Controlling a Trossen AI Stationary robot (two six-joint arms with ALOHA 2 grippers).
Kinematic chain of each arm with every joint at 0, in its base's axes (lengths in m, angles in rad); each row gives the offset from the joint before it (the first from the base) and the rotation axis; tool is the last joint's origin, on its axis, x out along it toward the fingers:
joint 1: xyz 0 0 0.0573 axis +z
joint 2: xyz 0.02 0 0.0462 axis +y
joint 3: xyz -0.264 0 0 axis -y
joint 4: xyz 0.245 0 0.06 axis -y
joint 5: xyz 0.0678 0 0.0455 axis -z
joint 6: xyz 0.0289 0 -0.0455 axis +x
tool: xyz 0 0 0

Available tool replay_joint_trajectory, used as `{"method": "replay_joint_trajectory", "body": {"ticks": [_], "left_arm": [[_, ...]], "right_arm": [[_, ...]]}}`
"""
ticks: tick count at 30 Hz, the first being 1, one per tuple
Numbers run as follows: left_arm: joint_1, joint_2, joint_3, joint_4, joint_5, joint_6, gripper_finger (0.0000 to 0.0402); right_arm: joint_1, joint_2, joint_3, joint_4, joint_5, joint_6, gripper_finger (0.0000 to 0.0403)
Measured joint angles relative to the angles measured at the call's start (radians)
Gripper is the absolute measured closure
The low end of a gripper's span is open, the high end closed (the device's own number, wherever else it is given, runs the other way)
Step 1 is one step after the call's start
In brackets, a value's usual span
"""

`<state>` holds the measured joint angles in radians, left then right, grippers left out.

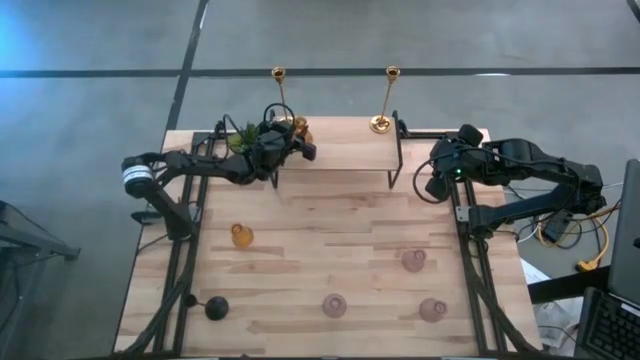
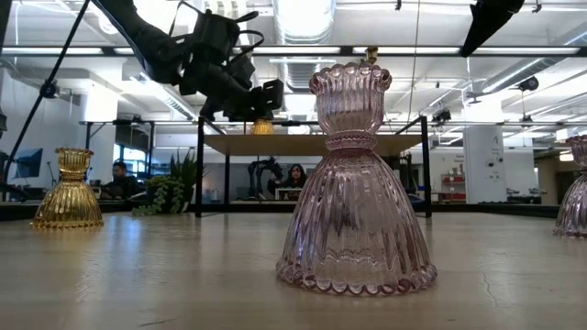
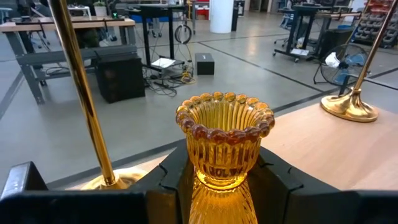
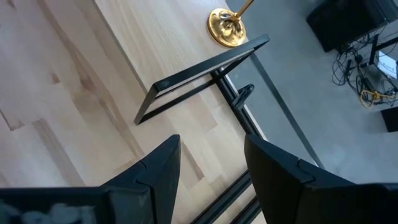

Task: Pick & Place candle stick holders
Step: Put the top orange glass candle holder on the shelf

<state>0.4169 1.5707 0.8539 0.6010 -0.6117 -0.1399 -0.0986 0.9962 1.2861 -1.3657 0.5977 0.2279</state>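
Observation:
My left gripper reaches level over the raised shelf at the table's far edge and is shut on a squat amber glass holder. Two tall brass sticks stand by their round bases on the shelf, one close beside the held holder. On the table stand a second amber holder, three pink glass holders and a black stemmed one. My right gripper hangs open above the table's right side, near the shelf's right end. My left gripper pinches the amber holder at its narrow neck, just below the beaded cup, between its two fingers. The fingers come in level from the table's left. The holder stands upright; whether its base touches the shelf I cannot tell.
A small green potted plant stands at the shelf's left end, under my left arm. The table's black side rail runs below my right gripper. The pink holder stands near the table's front edge.

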Motion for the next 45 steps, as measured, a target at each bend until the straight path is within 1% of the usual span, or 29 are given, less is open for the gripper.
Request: {"method": "replay_joint_trajectory", "body": {"ticks": [16, 22, 29, 39, 42, 45], "left_arm": [[0.007, 0.0, -0.002, 0.0, 0.016, 0.007, 0.0281], [0.007, 0.0, -0.002, 0.0, 0.019, 0.006, 0.0227], [0.007, 0.0, -0.002, 0.001, 0.026, 0.002, 0.0217], [0.007, 0.0, -0.002, 0.002, 0.044, 0.014, 0.021], [0.007, 0.0, -0.002, 0.003, 0.049, 0.01, 0.0189], [0.007, 0.0, -0.002, 0.003, 0.049, 0.011, 0.0158]], "right_arm": [[-0.001, 0.0, 0.0, 0.011, 0.0, -0.001, 0.0231], [-0.001, 0.0, 0.0, 0.012, -0.001, 0.0, 0.0227], [0.0, 0.0, 0.0, 0.012, -0.001, 0.0, 0.0232], [0.0, 0.0, 0.0, 0.012, -0.002, 0.0, 0.0225], [0.0, 0.0, 0.0, 0.012, -0.003, -0.001, 0.0229], [0.0, 0.0, 0.0, 0.012, -0.002, 0.0, 0.0232]]}}
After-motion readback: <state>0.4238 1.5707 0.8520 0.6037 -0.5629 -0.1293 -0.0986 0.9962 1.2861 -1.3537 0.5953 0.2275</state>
